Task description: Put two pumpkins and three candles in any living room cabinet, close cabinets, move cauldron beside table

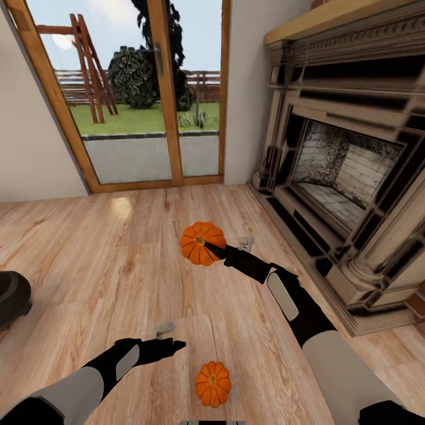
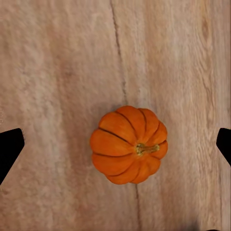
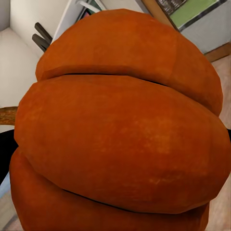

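Your right gripper is clamping the first pumpkin, holding it up in the air above the wooden floor, roughly midway between the glass patio door and your own trunk. Through the right wrist camera that pumpkin is pressing right up against the lens, its ribbed orange flank bulging across the picture, so you are seeing almost no finger there.

You are hovering your left gripper low over the floor, above the second pumpkin, and not touching it. That pumpkin is sitting on the boards close in front of you. From the left wrist camera it is lying between the two dark fingertips, which are standing wide apart with bare floor on both sides of the fruit, stem pointing sideways.

You are facing the black columned fireplace on your right, and a dark rounded object is peeking in at the left edge; you cannot tell what it is.
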Motion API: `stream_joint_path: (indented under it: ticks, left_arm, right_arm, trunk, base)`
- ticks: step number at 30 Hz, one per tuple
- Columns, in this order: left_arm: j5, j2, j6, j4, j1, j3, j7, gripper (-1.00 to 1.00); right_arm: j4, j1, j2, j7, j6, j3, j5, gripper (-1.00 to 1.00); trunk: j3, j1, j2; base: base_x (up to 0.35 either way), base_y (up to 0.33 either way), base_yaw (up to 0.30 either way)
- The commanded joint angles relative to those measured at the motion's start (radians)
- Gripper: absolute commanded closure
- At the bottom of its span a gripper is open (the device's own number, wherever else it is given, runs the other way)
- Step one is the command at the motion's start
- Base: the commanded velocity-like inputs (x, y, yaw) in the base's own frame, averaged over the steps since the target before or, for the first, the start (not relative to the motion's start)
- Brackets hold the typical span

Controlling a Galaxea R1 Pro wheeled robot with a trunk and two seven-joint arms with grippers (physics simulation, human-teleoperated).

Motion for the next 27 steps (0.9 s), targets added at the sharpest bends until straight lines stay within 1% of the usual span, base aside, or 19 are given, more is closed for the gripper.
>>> stream_joint_path:
  ticks: [1, 4, 5, 6, 7, 10, 12, 16, 18, 21, 24, 27]
  left_arm:
    - [-0.001, 0.001, 0.000, 0.003, 0.000, -0.001, 0.000, -1.00]
    - [-0.002, 0.006, 0.000, 0.005, 0.000, -0.004, 0.000, -1.00]
    - [-0.003, 0.010, -0.001, 0.005, 0.001, -0.004, -0.001, -1.00]
    - [-0.003, 0.026, -0.002, 0.003, 0.001, -0.005, -0.002, -1.00]
    - [-0.002, 0.032, -0.002, 0.003, 0.001, -0.006, -0.003, -1.00]
    - [-0.002, 0.041, -0.002, -0.002, 0.001, -0.012, -0.022, -1.00]
    - [-0.003, 0.043, -0.002, -0.003, 0.001, -0.039, -0.072, -1.00]
    - [-0.004, 0.048, -0.013, -0.004, 0.001, -0.111, -0.181, -1.00]
    - [-0.004, 0.049, -0.026, -0.004, 0.001, -0.131, -0.214, -1.00]
    - [-0.005, 0.052, -0.052, -0.005, 0.001, -0.144, -0.235, -1.00]
    - [-0.005, 0.061, -0.058, -0.006, 0.001, -0.149, -0.239, -1.00]
    - [-0.005, 0.065, -0.060, -0.005, 0.001, -0.154, -0.237, -1.00]
  right_arm:
    - [-0.001, 0.000, 0.000, -0.001, 0.000, 0.000, -0.003, 1.00]
    - [-0.001, 0.001, 0.001, -0.001, 0.000, 0.000, -0.003, 1.00]
    - [-0.001, 0.001, 0.001, -0.001, 0.000, 0.000, -0.003, 1.00]
    - [-0.001, 0.001, 0.001, -0.001, 0.000, 0.000, -0.003, 1.00]
    - [-0.001, 0.001, 0.001, 0.000, 0.000, 0.000, -0.003, 1.00]
    - [-0.001, 0.001, 0.001, 0.000, 0.000, 0.000, -0.003, 1.00]
    - [-0.001, 0.002, 0.001, 0.001, 0.000, 0.000, -0.003, 1.00]
    - [-0.001, 0.003, 0.000, 0.001, 0.000, 0.000, -0.003, 1.00]
    - [-0.002, 0.003, 0.000, 0.001, 0.001, -0.001, -0.004, 1.00]
    - [-0.005, 0.003, -0.001, 0.003, 0.001, -0.002, -0.005, 1.00]
    - [-0.014, 0.004, -0.002, 0.003, 0.001, -0.002, -0.005, 1.00]
    - [-0.017, 0.006, -0.001, 0.004, 0.001, -0.002, -0.005, 1.00]
  trunk:
    - [-0.003, 0.004, -0.007]
    - [-0.013, 0.015, -0.028]
    - [-0.016, 0.019, -0.035]
    - [-0.019, 0.023, -0.042]
    - [-0.022, 0.027, -0.049]
    - [-0.031, 0.038, -0.070]
    - [-0.039, 0.042, -0.076]
    - [-0.054, 0.044, -0.077]
    - [-0.062, 0.045, -0.077]
    - [-0.073, 0.046, -0.078]
    - [-0.085, 0.047, -0.079]
    - [-0.097, 0.049, -0.079]
  base:
    - [0.000, 0.000, 0.000]
    - [0.000, 0.000, 0.000]
    - [0.000, 0.000, 0.000]
    - [0.000, 0.000, 0.000]
    - [0.000, 0.000, 0.000]
    - [0.000, 0.000, 0.000]
    - [0.000, 0.000, 0.000]
    - [0.000, 0.000, 0.000]
    - [0.000, 0.000, 0.000]
    - [0.000, 0.000, 0.000]
    - [0.000, 0.000, 0.000]
    - [0.000, 0.000, 0.000]
